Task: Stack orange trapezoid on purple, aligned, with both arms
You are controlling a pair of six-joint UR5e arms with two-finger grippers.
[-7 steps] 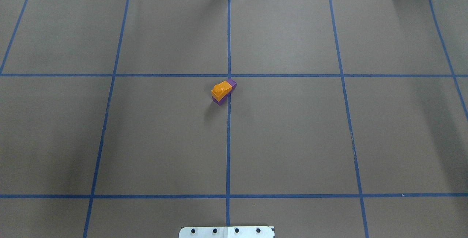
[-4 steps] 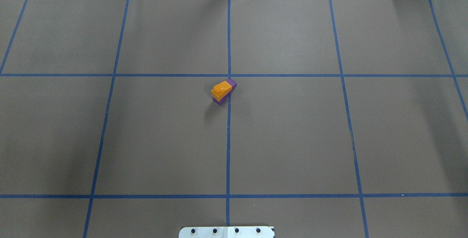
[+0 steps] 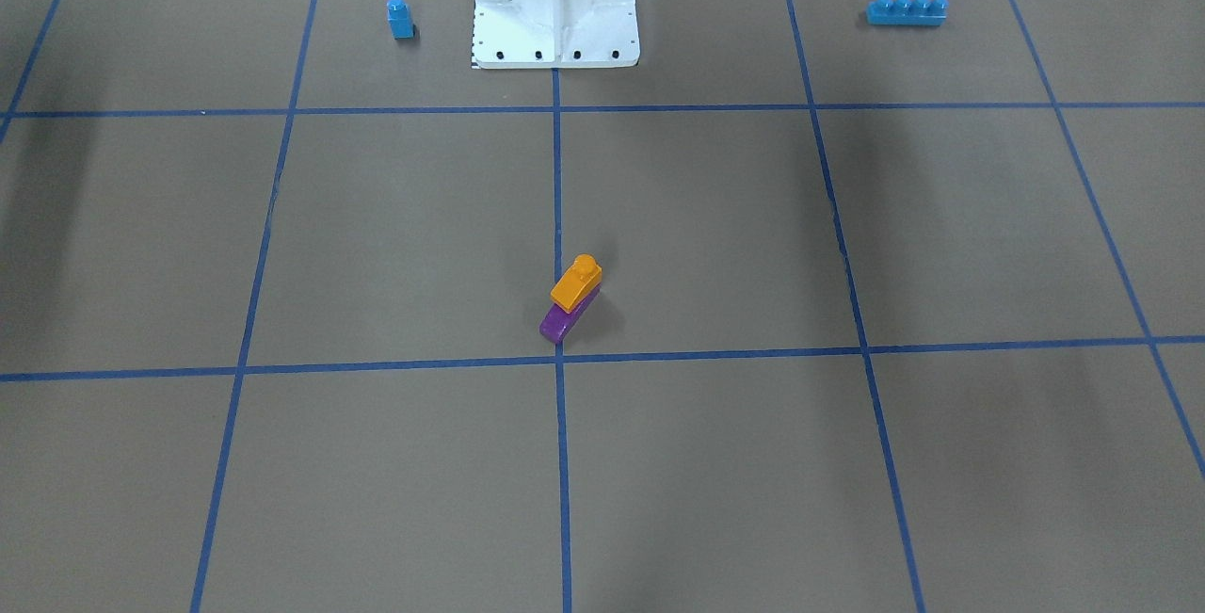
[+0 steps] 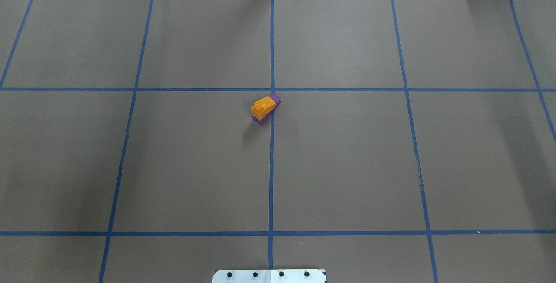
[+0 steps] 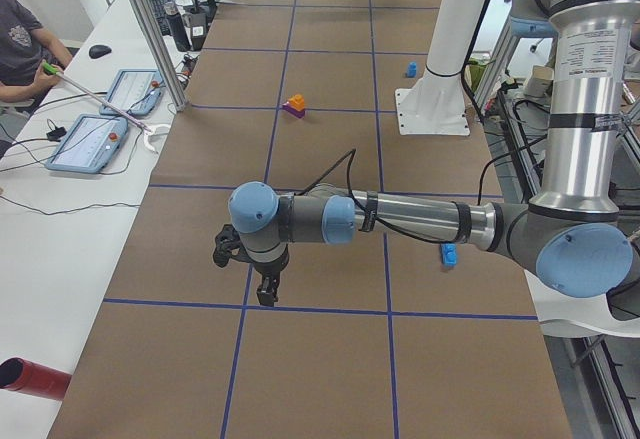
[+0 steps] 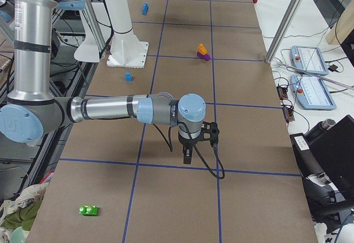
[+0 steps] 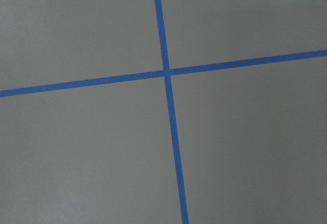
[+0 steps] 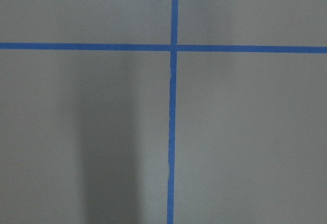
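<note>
The fingers of the left gripper [image 5: 266, 297] were seen only from the table's end, and whether they were spread or closed could not be told. The same held for the fingers of the right gripper [image 6: 187, 159]. Nothing was seen held in either. Two arms were counted, each stretched high over the brown table [image 4: 347, 165], its gripper pointed down near a crossing of the blue tape lines. Both grippers were kept well apart from the blocks.

One orange trapezoid [image 4: 263, 106] was found seated on one purple block [image 4: 276, 98], close to the table's centre line. The two were turned the same way, at a slant to the tape grid. The orange piece covered one end of the purple, and the other end was left bare. One stud was seen on top of the orange piece.

Away from the stack, one small blue block [image 3: 400, 18] with one stud, one blue brick [image 3: 907, 10] with four studs and one green block [image 6: 88, 210] were counted. One white pedestal [image 3: 555, 1] was set at the robot's edge.
</note>
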